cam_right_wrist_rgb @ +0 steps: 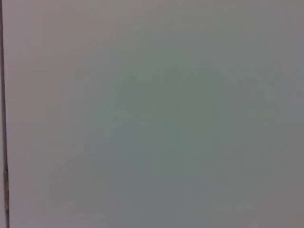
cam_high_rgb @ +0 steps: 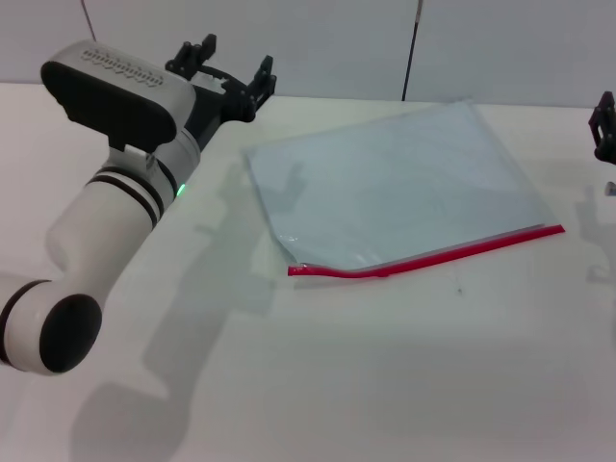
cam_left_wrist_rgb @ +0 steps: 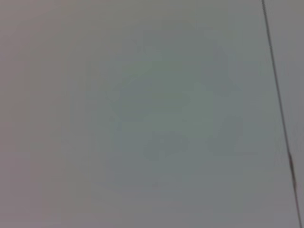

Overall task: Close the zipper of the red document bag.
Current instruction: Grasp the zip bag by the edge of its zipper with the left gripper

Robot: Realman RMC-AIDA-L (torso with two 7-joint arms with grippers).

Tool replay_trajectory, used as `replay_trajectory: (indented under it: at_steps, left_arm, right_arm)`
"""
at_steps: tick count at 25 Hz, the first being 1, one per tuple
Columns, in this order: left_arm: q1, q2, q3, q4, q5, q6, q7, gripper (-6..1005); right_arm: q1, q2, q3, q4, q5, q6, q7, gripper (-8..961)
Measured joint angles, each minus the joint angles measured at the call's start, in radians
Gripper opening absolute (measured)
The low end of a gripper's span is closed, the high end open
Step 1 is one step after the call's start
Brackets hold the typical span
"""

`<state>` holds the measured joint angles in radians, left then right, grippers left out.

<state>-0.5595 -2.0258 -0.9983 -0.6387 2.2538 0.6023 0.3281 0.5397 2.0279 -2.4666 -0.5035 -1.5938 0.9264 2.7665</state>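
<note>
The red document bag [cam_high_rgb: 395,183] lies flat on the white table [cam_high_rgb: 385,366], a translucent pale blue-grey pouch. Its zipper [cam_high_rgb: 433,256] is the thin red strip along the edge nearest me, running from the lower left up to the right corner. My left gripper [cam_high_rgb: 231,67] hovers open and empty beyond the bag's far left corner, clear of it. Only a dark sliver of my right gripper [cam_high_rgb: 604,125] shows at the right border, off the bag's right side. Both wrist views show only a blank grey wall.
A grey wall [cam_high_rgb: 337,43] with a dark vertical seam [cam_high_rgb: 412,48] stands behind the table. The left arm's white forearm [cam_high_rgb: 106,221] stretches over the table's left part. Bare tabletop lies in front of the bag.
</note>
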Motion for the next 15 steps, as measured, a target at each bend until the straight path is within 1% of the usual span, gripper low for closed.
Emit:
replay_trajectory:
  at_steps: [6, 9, 12, 15]
  left_arm:
    - [0.017, 0.002, 0.0, -0.054, 0.044, -0.063, 0.003, 791]
    - [0.034, 0.007, -0.003, -0.117, 0.111, -0.14, 0.011, 791]
    - [0.054, 0.02, -0.013, -0.192, 0.165, -0.227, 0.014, 790]
    - [0.081, 0.041, -0.016, -0.281, 0.193, -0.322, 0.037, 790]
  right_arm:
    - [-0.001, 0.0, 0.0, 0.005, 0.0, -0.002, 0.0, 645]
    - [-0.004, 0.0, 0.0, 0.006, 0.0, -0.003, 0.001, 645]
    - [-0.005, 0.0, 0.003, 0.008, 0.0, -0.011, 0.001, 645]
    - [-0.004, -0.001, 0.012, 0.012, 0.0, -0.031, 0.001, 645]
